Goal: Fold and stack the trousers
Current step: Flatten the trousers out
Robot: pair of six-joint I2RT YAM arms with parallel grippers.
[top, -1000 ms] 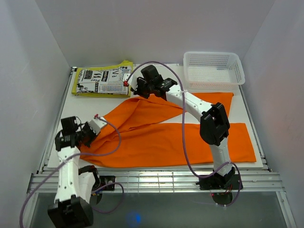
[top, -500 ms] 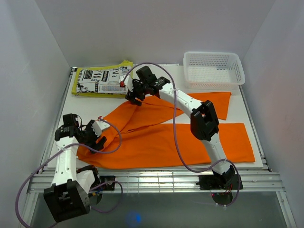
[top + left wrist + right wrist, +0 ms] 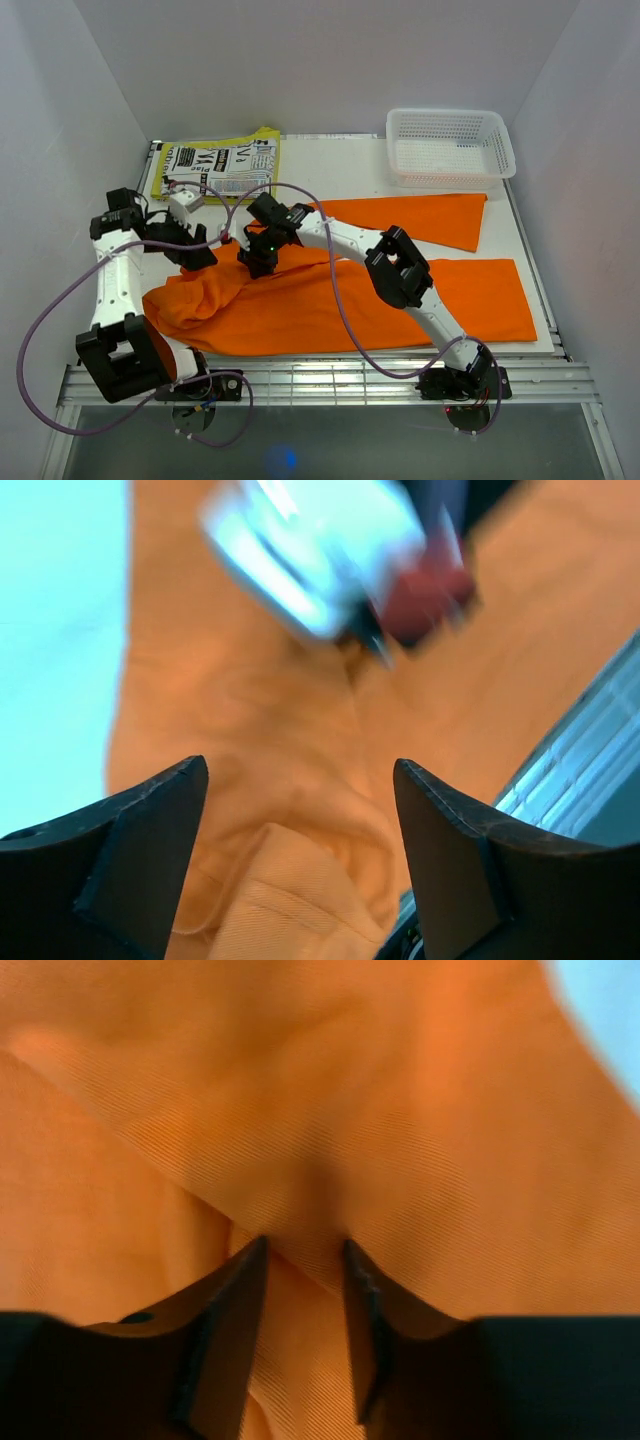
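The orange trousers (image 3: 400, 300) lie across the table, both legs stretched to the right and the left end bunched up. My left gripper (image 3: 196, 254) hovers over that bunched end, open wide, and in the left wrist view (image 3: 298, 770) only rumpled trousers (image 3: 280, 730) show between its fingers, untouched. My right gripper (image 3: 256, 262) points down onto the cloth just right of the left one. In the right wrist view it (image 3: 305, 1244) stands narrowly open, the fingertips (image 3: 258, 1255) pressed into the trousers (image 3: 400, 1110) with a ridge of cloth between them.
A white mesh basket (image 3: 450, 176) stands at the back right. A yellow-edged printed paper (image 3: 215, 165) lies at the back left. Bare white table (image 3: 330, 170) shows between them. The right arm's blurred wrist (image 3: 330, 560) is close in front of the left gripper.
Both grippers let go of the cloth. The right one swung from the far edge down to the left end and is narrowing again. The left rose and opened wide. The upper leg now lies flat.
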